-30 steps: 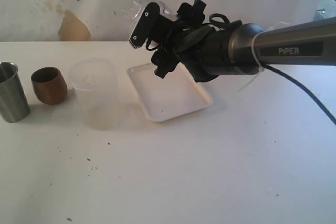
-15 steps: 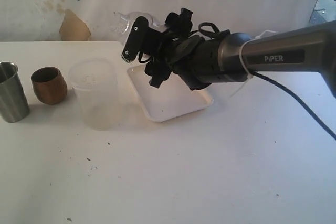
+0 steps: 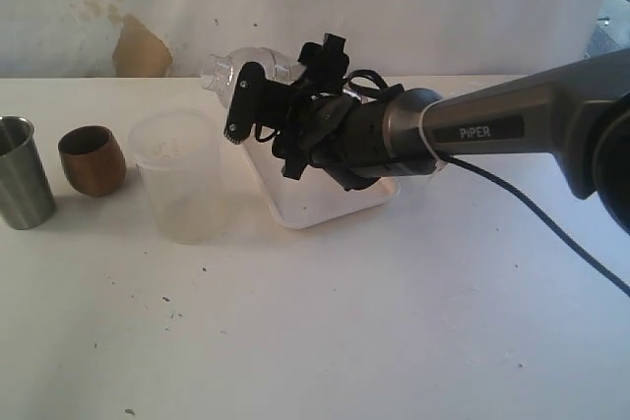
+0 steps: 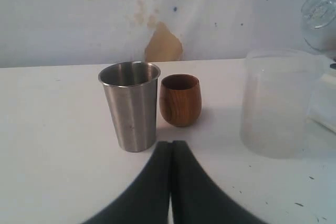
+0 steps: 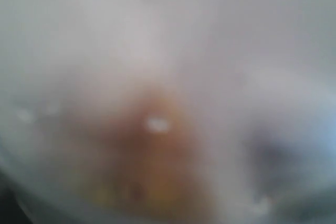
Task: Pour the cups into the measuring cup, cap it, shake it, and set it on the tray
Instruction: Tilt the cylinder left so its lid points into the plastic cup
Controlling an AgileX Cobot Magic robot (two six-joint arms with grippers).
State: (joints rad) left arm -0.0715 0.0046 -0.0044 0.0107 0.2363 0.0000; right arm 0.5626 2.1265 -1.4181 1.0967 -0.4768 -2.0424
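Observation:
A steel tumbler [image 3: 22, 186] [image 4: 131, 106] and a brown wooden cup [image 3: 92, 159] [image 4: 180, 99] stand upright side by side at the far left of the table. My right gripper [image 3: 246, 86] is shut on the clear plastic bottle [image 3: 236, 64] [image 4: 319, 17]. It holds the bottle tilted on its side in the air above the white tray [image 3: 315, 206]. The right wrist view is only a close translucent blur. My left gripper [image 4: 171, 153] is shut and empty, well above the table just short of the tumbler. It is outside the exterior view.
A frosted translucent tub [image 3: 177, 176] [image 4: 275, 103] stands open between the wooden cup and the tray, just left of and below the held bottle. A brown patch [image 3: 136, 49] marks the back wall.
The right arm has swung left and lower with the clear bottle, from above the tray's far edge toward the frosted tub. The cups, tub and tray have not moved.

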